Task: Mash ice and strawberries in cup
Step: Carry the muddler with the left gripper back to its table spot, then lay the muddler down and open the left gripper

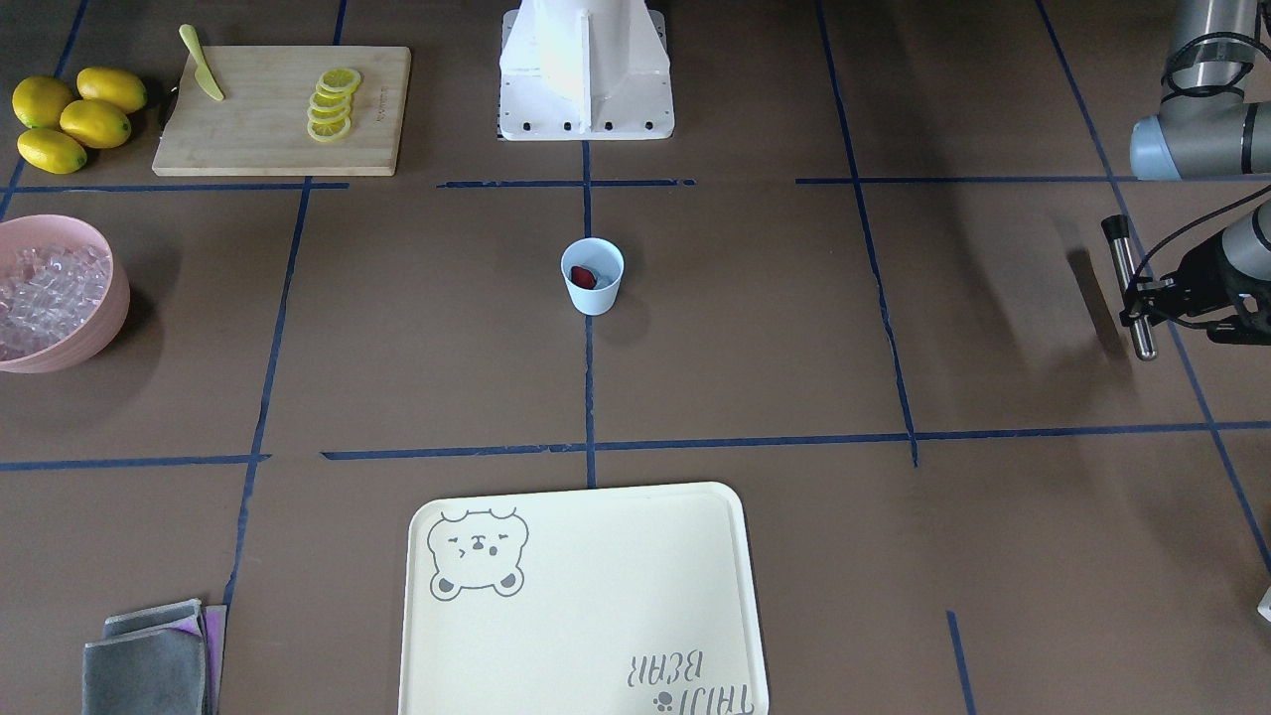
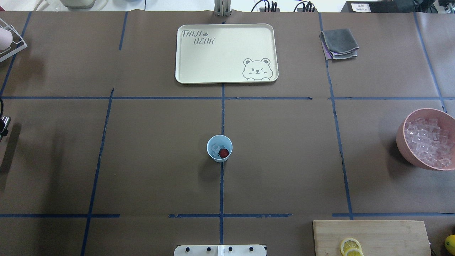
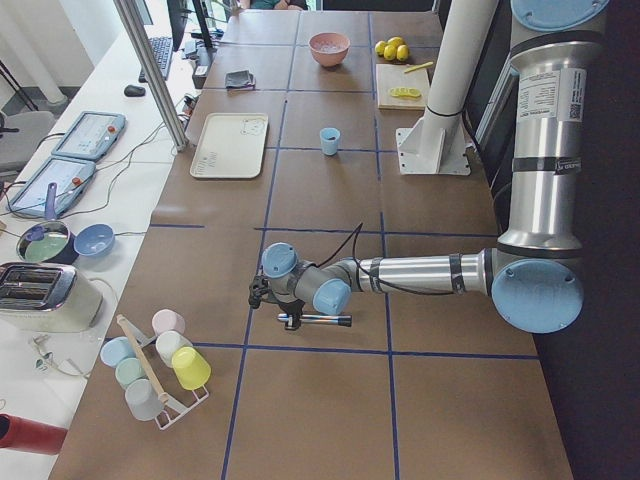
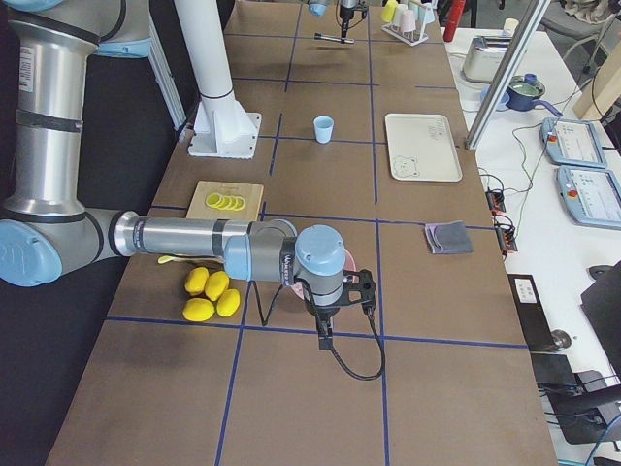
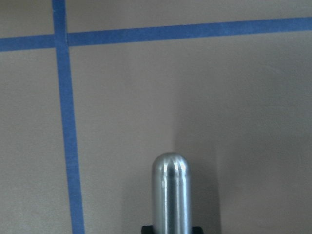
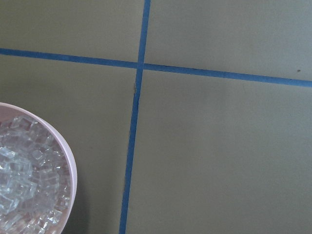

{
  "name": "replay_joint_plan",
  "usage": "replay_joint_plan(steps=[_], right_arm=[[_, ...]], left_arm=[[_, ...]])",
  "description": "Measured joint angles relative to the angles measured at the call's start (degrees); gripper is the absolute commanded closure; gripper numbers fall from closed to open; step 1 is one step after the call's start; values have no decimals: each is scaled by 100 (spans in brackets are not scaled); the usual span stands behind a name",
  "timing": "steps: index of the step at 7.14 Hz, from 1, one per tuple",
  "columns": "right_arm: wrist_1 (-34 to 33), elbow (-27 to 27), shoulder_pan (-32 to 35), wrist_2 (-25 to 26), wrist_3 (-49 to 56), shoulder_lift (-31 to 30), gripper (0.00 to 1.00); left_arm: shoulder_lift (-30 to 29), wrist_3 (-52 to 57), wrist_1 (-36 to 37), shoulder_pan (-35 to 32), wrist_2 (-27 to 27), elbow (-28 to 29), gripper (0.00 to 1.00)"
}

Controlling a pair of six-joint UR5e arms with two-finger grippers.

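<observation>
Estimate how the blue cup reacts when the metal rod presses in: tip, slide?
Likely light: the cup looks like thin plastic holding only a few ice cubes and one strawberry. Its tapered, narrower base suggests off-centre pressing could tip it. Nothing braces it on the paper, so it may slide.

Small pale-blue plastic cup (image 1: 592,276): bare brown worktop (image 1: 755,328) on every side, open above.
Robot side of cup: white arm pedestal (image 1: 586,70).
Far side: cream rectangular tray (image 1: 586,596).
Well off to robot's right of cup: pink bowl (image 1: 109,323), wooden cutting board (image 1: 268,119).
Well off to robot's left: left tool (image 1: 1140,303) clamping a steel rod (image 1: 1123,260).
</observation>
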State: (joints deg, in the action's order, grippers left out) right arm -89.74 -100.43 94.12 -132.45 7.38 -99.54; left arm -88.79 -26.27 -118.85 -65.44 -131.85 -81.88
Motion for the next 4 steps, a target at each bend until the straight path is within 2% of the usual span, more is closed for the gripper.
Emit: replay_joint_plan(steps=[4], right_arm=[[0, 1, -7, -2, 1, -4, 1]], left_arm=[[3, 2, 0, 24, -4, -102, 0]])
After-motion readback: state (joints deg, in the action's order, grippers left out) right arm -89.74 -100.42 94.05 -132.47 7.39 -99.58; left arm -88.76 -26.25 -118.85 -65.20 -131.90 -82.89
